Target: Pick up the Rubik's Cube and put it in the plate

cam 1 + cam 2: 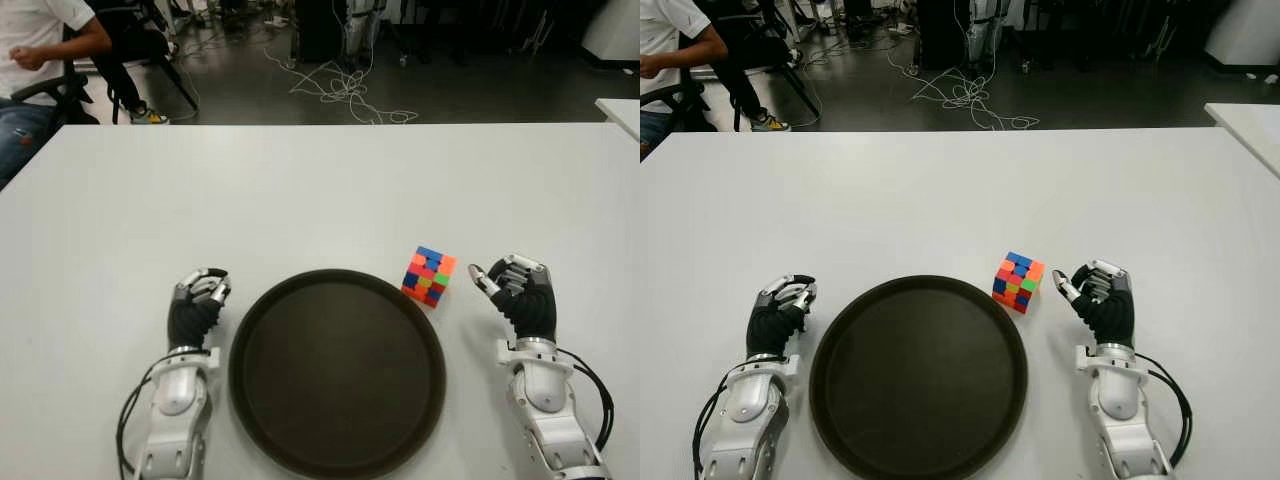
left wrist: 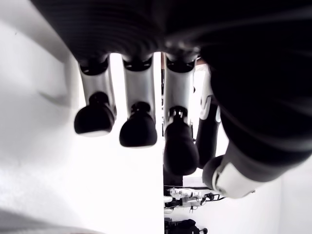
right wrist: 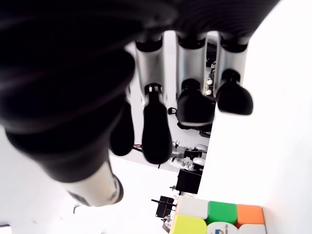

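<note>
Nearest the camera sat the plate [image 1: 337, 375], a round dark tray with a raised rim, on the white counter [image 1: 300, 190] between the two forearms, its near edge cut off by the frame. Just beyond its far right rim stood the Rubik's Cube [image 1: 429, 276], on the counter and outside the plate, turned corner-on, with blue, orange, red and green squares showing.

Past the counter's far edge lay a dark floor with loose cables [image 1: 345, 85], and a seated person [image 1: 40, 60] showed at the far left, only partly in frame.

Right of the cube, near it but apart, was the right hand [image 1: 518, 290], palm toward the cube; its fingers [image 3: 156, 131] were loosely curled and held nothing, the cube's top showing in the wrist view beyond them. Left of the plate was the left hand [image 1: 197, 305], its fingers [image 2: 139, 129] likewise relaxed and empty. Whether either hand touched the counter could not be told.
</note>
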